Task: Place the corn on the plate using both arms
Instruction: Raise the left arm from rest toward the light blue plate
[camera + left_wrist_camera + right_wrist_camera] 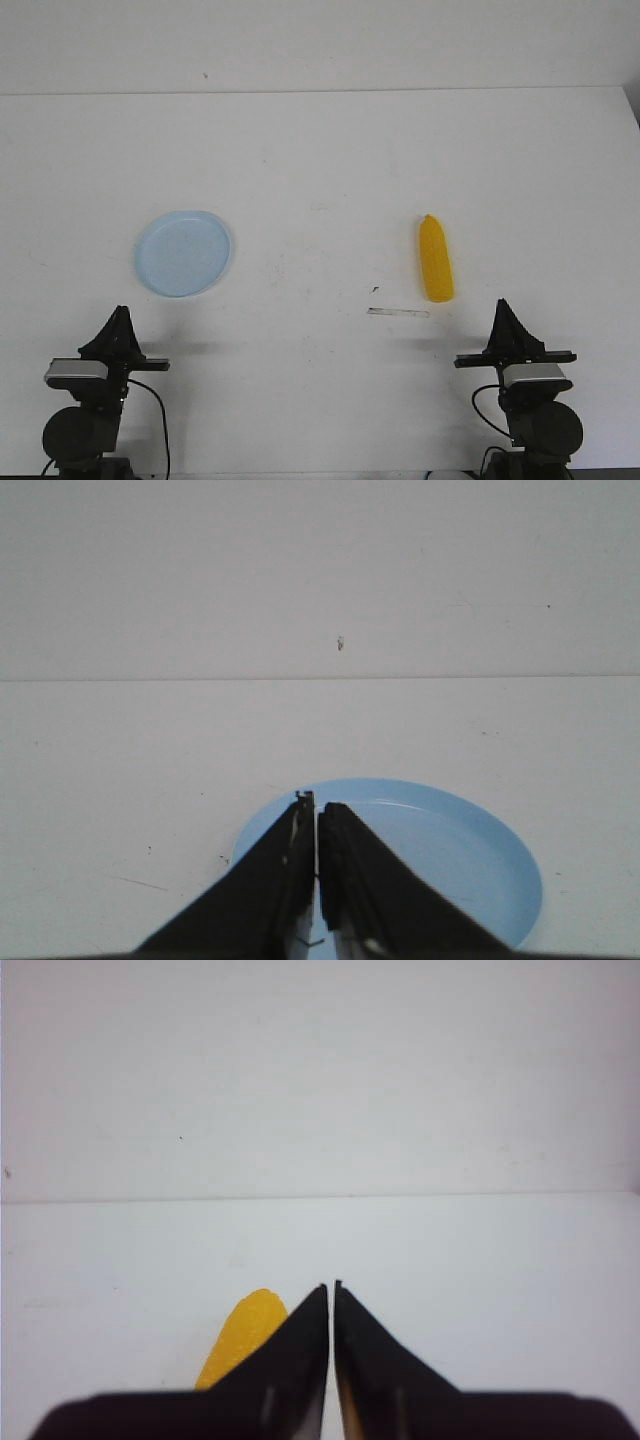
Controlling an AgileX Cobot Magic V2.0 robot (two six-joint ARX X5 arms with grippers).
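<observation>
Plainly, nothing has been picked up yet: the white table (320, 150) carries the whole scene, and both arms sit folded at its near edge. Taking the plate (183, 252) as the landmark, the left arm (95, 400) rests just on the robot's side of it, while the right arm (525, 395) is well apart from it, across the table. The plate itself lies flat and bare on the left half of the table. The corn (435, 258) lies well to the right of the plate, flat on the table, its narrow tip pointing away from the robot, and it is near the right arm. A thin pale strip (398, 312) lies on the table between the plate and the corn, close to the corn's thick end.

The left gripper (316, 815) has its fingers pressed together, holding nothing, pointing at the plate's near rim. The right gripper (331, 1290) likewise has its fingers together and empty, with the corn just beside them.

By my judgement the reach-and-grasp step has not begun. Next, the right gripper needs to spread its fingers, move out over the corn and close across its narrow width.
</observation>
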